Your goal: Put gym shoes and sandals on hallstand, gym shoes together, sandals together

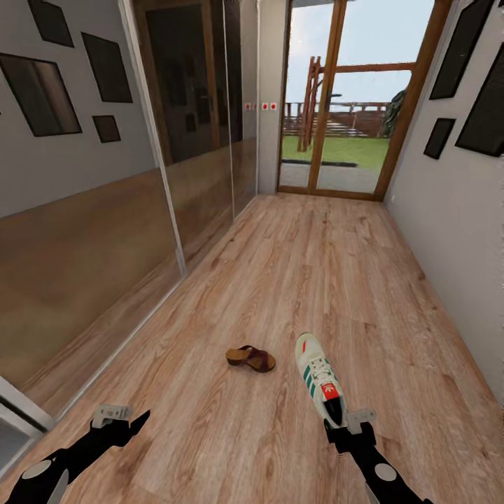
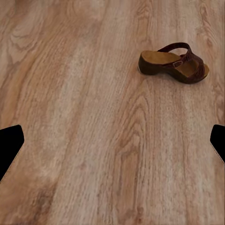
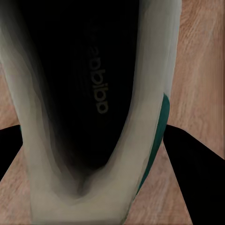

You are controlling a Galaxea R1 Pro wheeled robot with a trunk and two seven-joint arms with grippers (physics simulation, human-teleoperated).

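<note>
Head view overlooks corridor; left wrist shares sandal [image 1: 250,358] [image 2: 174,63].

Even, bright daylight is admitted through the wood-framed glass door [image 1: 350,98] at the corridor's far end. Beside that door, dim reflections are carried by the glossy brown wardrobe panels [image 1: 84,266]. Only faint shadows are cast on the light wood-plank floor [image 1: 315,280]. Straight lines are slanted near the head view's edges.
</note>
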